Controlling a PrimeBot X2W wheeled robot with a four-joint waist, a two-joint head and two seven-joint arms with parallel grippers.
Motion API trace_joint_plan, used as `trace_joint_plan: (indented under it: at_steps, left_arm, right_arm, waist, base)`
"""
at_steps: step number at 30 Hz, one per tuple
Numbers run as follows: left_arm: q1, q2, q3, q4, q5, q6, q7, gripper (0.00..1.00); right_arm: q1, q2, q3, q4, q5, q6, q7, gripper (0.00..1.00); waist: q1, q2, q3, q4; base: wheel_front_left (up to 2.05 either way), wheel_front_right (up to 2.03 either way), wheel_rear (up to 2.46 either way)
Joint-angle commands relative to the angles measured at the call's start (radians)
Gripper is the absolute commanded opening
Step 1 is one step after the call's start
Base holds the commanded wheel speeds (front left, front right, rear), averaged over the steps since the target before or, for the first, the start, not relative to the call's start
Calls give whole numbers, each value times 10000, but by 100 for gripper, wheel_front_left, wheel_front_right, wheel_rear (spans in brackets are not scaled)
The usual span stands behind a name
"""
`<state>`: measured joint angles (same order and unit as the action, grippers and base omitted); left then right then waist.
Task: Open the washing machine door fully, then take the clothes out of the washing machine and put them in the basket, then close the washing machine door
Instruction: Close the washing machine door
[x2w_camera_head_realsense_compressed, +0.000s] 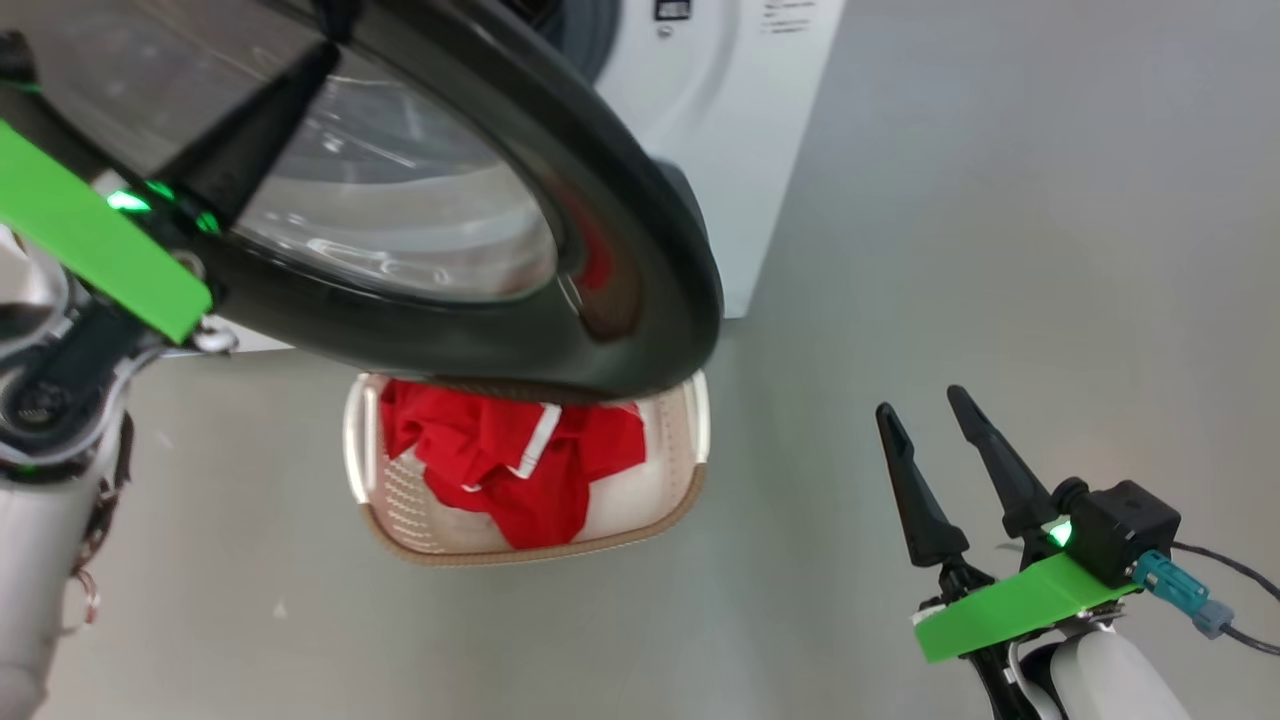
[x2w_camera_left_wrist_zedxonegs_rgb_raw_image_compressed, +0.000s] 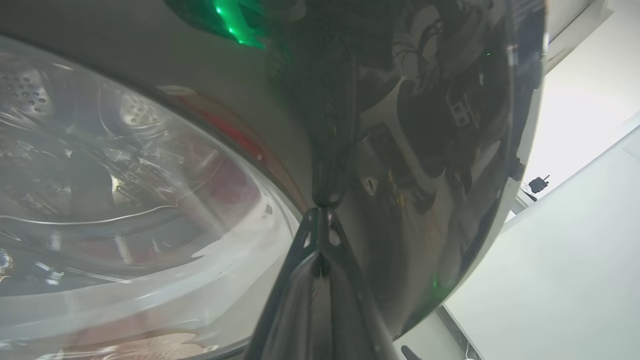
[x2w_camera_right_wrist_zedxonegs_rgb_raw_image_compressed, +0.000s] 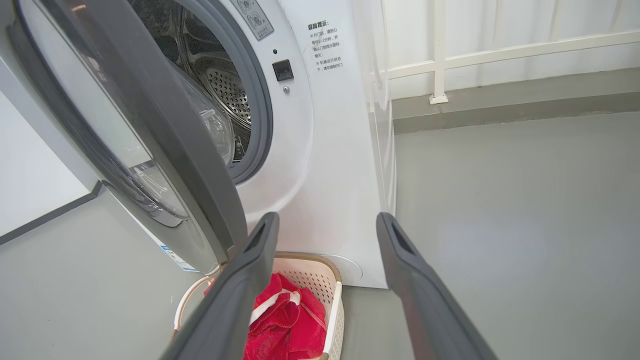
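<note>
The washing machine door (x2w_camera_head_realsense_compressed: 640, 300) is half-swung, edge pointing out over the basket (x2w_camera_head_realsense_compressed: 560, 545) with the clothes (x2w_camera_head_realsense_compressed: 520, 460). Your left gripper (x2w_camera_left_wrist_zedxonegs_rgb_raw_image_compressed: 322, 212) is pressed together on its black frame, right gripper (x2w_camera_head_realsense_compressed: 920, 402) spread, empty. Right wrist view catches the steel drum (x2w_camera_right_wrist_zedxonegs_rgb_raw_image_compressed: 220, 85) behind it

The washing machine door (x2w_camera_head_realsense_compressed: 650, 270) has a shiny black frame around clear glass. The washing machine (x2w_camera_right_wrist_zedxonegs_rgb_raw_image_compressed: 330, 175) is white, with a grey rubber ring (x2w_camera_right_wrist_zedxonegs_rgb_raw_image_compressed: 262, 115) and a silver drum (x2w_camera_right_wrist_zedxonegs_rgb_raw_image_compressed: 225, 90) dotted with tiny holes. The clothes (x2w_camera_head_realsense_compressed: 520, 470) are bright red with a white stripe. The basket (x2w_camera_head_realsense_compressed: 400, 500) is cream with little holes and a brown rim. The floor (x2w_camera_head_realsense_compressed: 1000, 250) is plain grey. The right gripper (x2w_camera_head_realsense_compressed: 920, 401) has black fingers and a bright green plate (x2w_camera_head_realsense_compressed: 1010, 605).
</note>
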<state>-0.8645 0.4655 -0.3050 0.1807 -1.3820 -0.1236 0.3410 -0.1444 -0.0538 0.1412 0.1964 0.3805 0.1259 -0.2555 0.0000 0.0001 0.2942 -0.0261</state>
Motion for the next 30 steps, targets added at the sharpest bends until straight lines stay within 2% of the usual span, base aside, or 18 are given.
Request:
trace_joint_plan:
  at_steps: [1,14,25,26,27,30]
  left_arm:
    - [-626,537,341,7,-22,-71,-253,0]
    - [-1558,820,60,1185,-105,-71,-1398,0]
    - [-1077,1174,-541,1343,-461,-71,-1966,0]
    - [-958,1198,-576,1301,-512,-71,-2048,2]
    - [-827,1207,-594,1282,-570,-71,-2155,9]
    - [-385,1173,-691,1233,-754,-71,-2430,38]
  right_arm:
    - [-257,33,231,-292,227,48,-63,100]
    - [-360,34,227,-350,403,48,-63,100]
    - [-193,35,186,-303,342,48,-63,100]
    - [-172,35,172,-294,313,48,-63,100]
    - [-144,35,154,-290,282,48,-63,100]
    - [-40,35,103,-275,192,48,-63,100]
  waist:
    - [0,-1,203,-335]
    - [0,-1,370,-838]
    - [0,-1,79,-702]
    - [0,-1,36,-658]
    - [0,-1,-11,-608]
    - [0,-1,-156,-440]
  base:
    - [0,0,0]
    - [0,0,0]
    - [0,0,0]
    - [0,0,0]
    - [0,0,0]
    - [0,0,0]
